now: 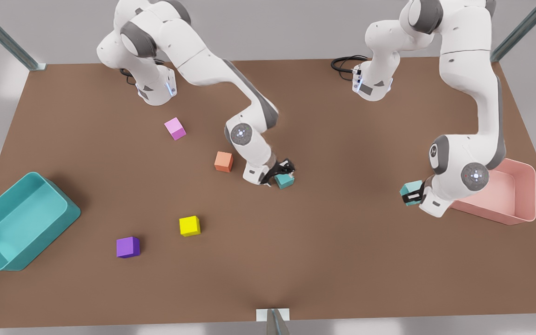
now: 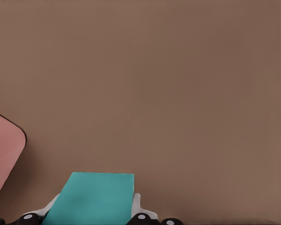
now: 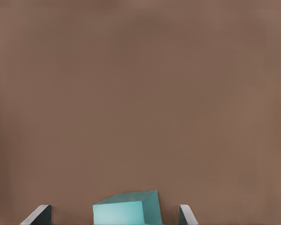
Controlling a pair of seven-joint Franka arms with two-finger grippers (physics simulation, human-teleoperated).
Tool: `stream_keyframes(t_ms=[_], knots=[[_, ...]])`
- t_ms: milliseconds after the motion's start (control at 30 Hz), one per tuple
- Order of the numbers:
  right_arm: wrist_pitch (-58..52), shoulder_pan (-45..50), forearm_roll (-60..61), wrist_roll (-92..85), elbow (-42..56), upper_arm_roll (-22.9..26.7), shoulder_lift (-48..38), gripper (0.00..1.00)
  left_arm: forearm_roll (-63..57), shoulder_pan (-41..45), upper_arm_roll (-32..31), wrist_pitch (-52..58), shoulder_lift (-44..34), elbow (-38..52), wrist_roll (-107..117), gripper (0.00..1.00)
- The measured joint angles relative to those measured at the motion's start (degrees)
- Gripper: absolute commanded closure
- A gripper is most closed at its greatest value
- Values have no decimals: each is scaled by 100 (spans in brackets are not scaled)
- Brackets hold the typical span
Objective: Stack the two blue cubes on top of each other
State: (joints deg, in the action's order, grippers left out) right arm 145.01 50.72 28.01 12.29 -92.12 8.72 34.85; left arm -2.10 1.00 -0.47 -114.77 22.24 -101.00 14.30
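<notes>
1. Light was even, soft and bright across the brown bench (image 1: 342,260).
2. The teal bin (image 1: 21,223) cast a faint, diffuse shadow.
3. No glare appeared; the wrist views looked slightly soft.

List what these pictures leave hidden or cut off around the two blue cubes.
Left wrist view: the edge cuts off the held blue cube's lower part and the left gripper's fingers.
Right wrist view: the edge cuts off the centre blue cube's base and the right gripper's fingers.
Front view: the right gripper hides part of that cube.
</notes>
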Motion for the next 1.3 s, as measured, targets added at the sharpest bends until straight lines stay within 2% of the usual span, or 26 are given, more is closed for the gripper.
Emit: stream_keyframes(t_ms=[100,167,233,333,433,500,533,633,867,1200,1233,1267,1300], knots=[[-1367,-1609,-347,-233,580,4,-325,0,22,664,-12,363,261,432,38,57],[-2181,-2539,-1086,-432,689,47,-369,0,33,1459,-15,523,363,588,136,56],[-2776,-3078,-1966,-645,711,121,-351,0,105,2220,-145,666,459,670,285,56],[-3666,-3189,-2916,-950,1024,280,-958,0,261,2504,-883,842,1053,1265,617,56],[-4603,-2939,-3272,-1179,1215,231,-1684,0,345,2573,-1351,951,1366,1482,1015,56],[-5176,-3468,-3505,-1274,1174,-587,-2145,0,376,2684,-1490,990,1540,1524,1274,56],[-5393,-3644,-3604,-1307,1012,-844,-2370,0,386,2702,-1552,980,1631,1566,1396,56],[-5805,-3811,-3775,-1358,456,-1096,-2805,0,402,2720,-1642,853,1848,1710,1724,56],[-6175,-3878,-3847,-1450,360,-1108,-2709,0,330,2662,-1626,574,1929,1986,2307,56],[-6311,-3876,-3816,-1550,394,-1101,-2608,0,303,2640,-1630,433,2042,1883,2831,54],[-6315,-3876,-3814,-1558,394,-1101,-2606,0,305,2641,-1631,429,2054,1882,2869,50],[-6319,-3877,-3812,-1566,396,-1101,-2603,0,309,2641,-1631,425,2073,1882,2904,34],[-6323,-3877,-3810,-1573,397,-1101,-2596,0,326,2641,-1630,419,2086,1881,2931,0]])
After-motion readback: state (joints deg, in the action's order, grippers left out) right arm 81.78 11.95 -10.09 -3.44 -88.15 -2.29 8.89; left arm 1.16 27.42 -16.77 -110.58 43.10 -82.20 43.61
